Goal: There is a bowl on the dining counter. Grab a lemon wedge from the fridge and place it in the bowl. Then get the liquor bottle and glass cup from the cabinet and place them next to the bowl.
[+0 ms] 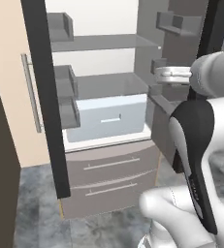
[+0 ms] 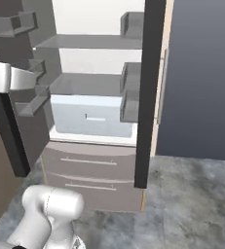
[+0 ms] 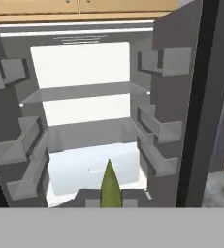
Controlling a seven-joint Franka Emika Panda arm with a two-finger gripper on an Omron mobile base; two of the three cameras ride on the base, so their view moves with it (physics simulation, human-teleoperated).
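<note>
The end effector pinches the lemon wedge — before the open fridge, shelves bare.

Left base view: from behind-left, facing the open fridge, fairly near.
Right base view: from behind-right, same fridge interior.
Hand view: close, level, facing the shelves.

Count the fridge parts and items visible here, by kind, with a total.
Open fridge doors: 2
Bottom drawers with bar handles: 2
White crisper drawer: 1
Inner shelves: 2
Lemon wedge in the hand: 1
Total: 8
</note>
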